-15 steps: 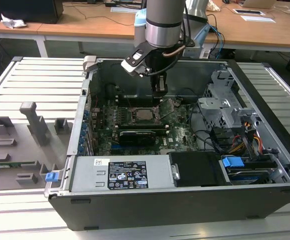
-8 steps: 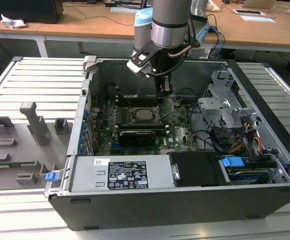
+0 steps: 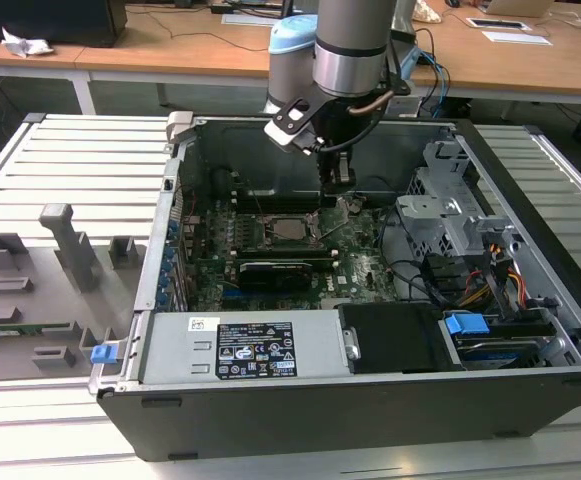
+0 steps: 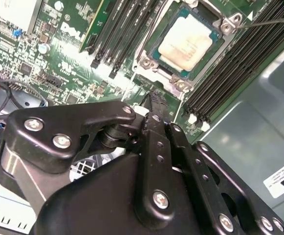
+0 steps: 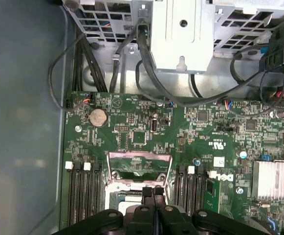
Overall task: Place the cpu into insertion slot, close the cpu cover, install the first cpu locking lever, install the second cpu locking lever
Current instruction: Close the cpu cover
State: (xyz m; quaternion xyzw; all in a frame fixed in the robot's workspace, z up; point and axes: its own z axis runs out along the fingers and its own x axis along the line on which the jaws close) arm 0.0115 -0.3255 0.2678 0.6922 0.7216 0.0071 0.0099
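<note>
Nearest in the exterior view, the front wall of the open case (image 3: 370,420) is noted; the case stands on a slatted table (image 3: 80,160). Just behind that wall a silver power supply (image 3: 170,345) is seen lying flat. Beyond it a black graphics card (image 3: 280,272) is seated on the green board (image 3: 370,265).

Directly behind the card the cpu (image 3: 290,228) is found. It is already seated flat in the slot (image 4: 209,58), with its silver top exposed. Banks of memory slots (image 4: 234,63) are seen along both sides of the slot.

In the first wrist view the cover (image 5: 139,156) is seen raised on its hinge and tilted, not laid over the cpu. The board is visible through its window. One thin lever (image 4: 271,21) is seen jutting free from a corner of the slot and is not latched.

The gripper (image 3: 338,178) is held low inside the case, at the far edge of the slot, towards the exterior view's right. In both wrist views its fingers (image 5: 147,196) are seen pressed together, with nothing visible between them. Their tips are very close to the raised cover; contact cannot be confirmed.

A grey drive cage (image 3: 450,205) is noted at the exterior view's right. Beyond the case, wooden desks (image 3: 170,50) are seen.
</note>
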